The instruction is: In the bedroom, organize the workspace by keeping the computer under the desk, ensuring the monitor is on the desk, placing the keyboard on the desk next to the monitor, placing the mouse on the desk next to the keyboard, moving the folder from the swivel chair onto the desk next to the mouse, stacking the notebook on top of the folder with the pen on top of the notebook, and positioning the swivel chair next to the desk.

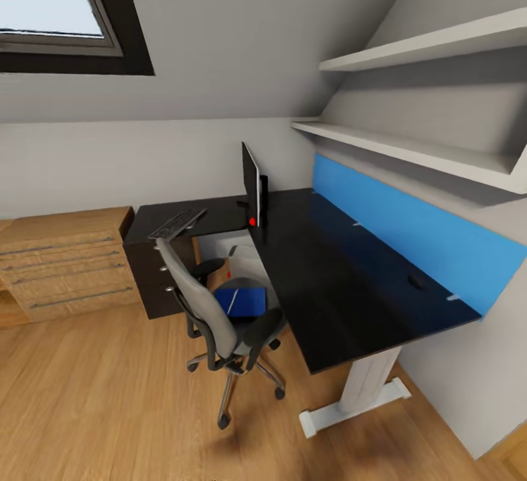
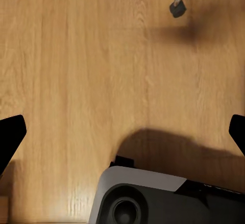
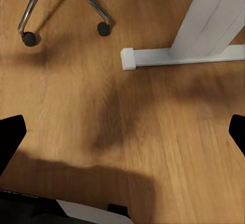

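The black worktop (image 1: pixel 344 276) is spreading along the blue-panelled wall and serving here as the landmark; on its far corner the monitor (image 1: pixel 251 182) is standing upright, edge-on to the head camera. On the lower black cabinet section beyond that corner the keyboard (image 1: pixel 177 222) is lying flat, well apart from the monitor's foot. The swivel chair (image 1: pixel 219 312) is sitting just beside the worktop's near long edge, and the blue folder (image 1: pixel 241 301) is resting on its seat with a thin pale pen angled across it. A small dark object on the worktop near the blue panel may be the mouse, but it is too small to be sure. Both arms are hanging low over the wooden floor: the left pincer (image 2: pixel 122 132) and the right pincer (image 3: pixel 122 132) are each showing fingertips spread wide at the frame edges, holding nothing. The folder is probably light, thin and somewhat floppy, with a slick cover; pinching one free edge overhanging the seat looks the likeliest hold, keeping it level so whatever is lying on top is not sliding off.
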